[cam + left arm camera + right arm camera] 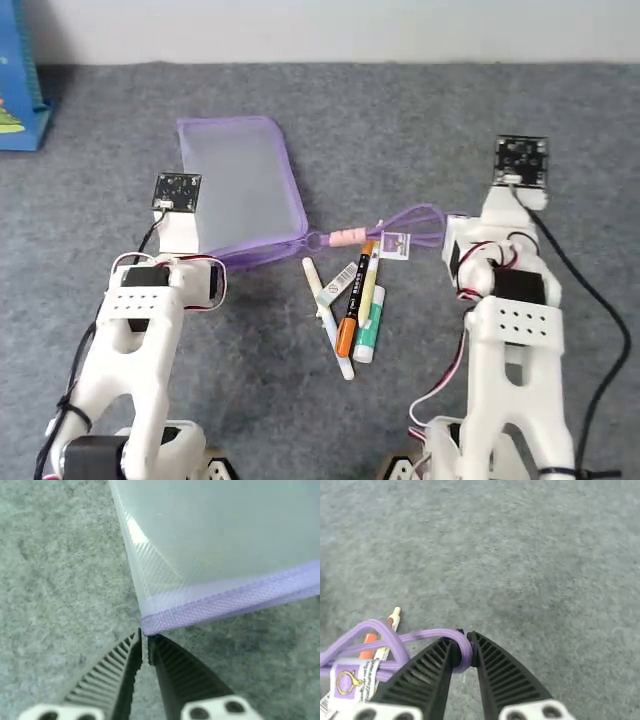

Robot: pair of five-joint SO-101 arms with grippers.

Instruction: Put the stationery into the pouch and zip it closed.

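Right gripper (pixel 463 642): jaws clamped on purple cord loop (pixel 380 630). One loop, likely held to drag zipper. Left gripper (pixel 145 645): jaws pinched together on pouch (pixel 225 540) corner at tips, likely anchoring it against that pull. One pouch, stretching ahead of left gripper. Pens (pixel 352 305) between both grippers, outside pouch: five by my count, overlapping, so unsure.

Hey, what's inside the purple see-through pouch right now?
Nothing shows through the translucent purple-edged zip pouch. The pens and markers lie outside it on the grey carpet. In the high view, the left arm covers the pouch's near corner.
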